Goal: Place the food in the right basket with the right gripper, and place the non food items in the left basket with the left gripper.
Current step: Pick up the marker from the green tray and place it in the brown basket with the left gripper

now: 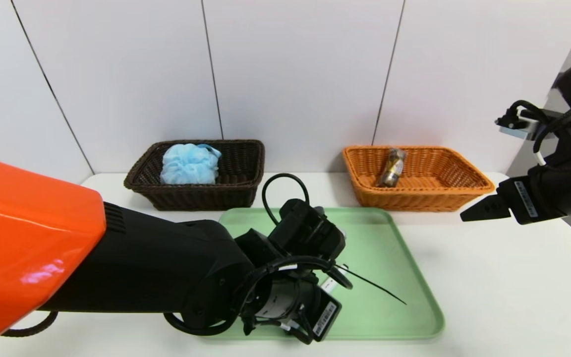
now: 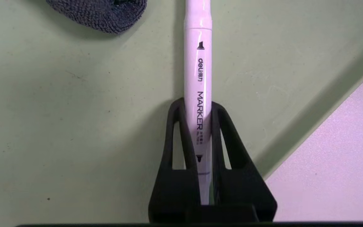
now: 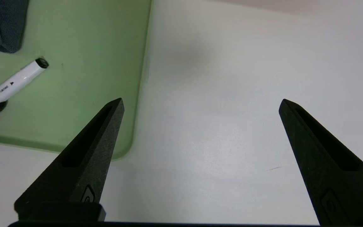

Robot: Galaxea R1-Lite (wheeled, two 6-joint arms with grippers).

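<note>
White bench (image 1: 503, 277): carries all items. Green tray (image 1: 389, 258): centre. Brown left basket (image 1: 246, 171): blue bath puff (image 1: 189, 163). Orange right basket (image 1: 439, 171): wrapped food (image 1: 392, 167). Left gripper (image 2: 197, 108): fingers clenched on white marker (image 2: 199, 63) lying on tray, near grey cloth (image 2: 102, 12). Right gripper (image 3: 200, 104): fingers released, hovering over bench beside tray.

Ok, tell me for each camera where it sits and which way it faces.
Head: up high, looking down at green tray, both baskets, both arms.
Left wrist: behind left gripper, shut on white marker over the tray.
Right wrist: behind open right gripper, facing bare table.
Shared: wrist views both show marker and tray.
</note>
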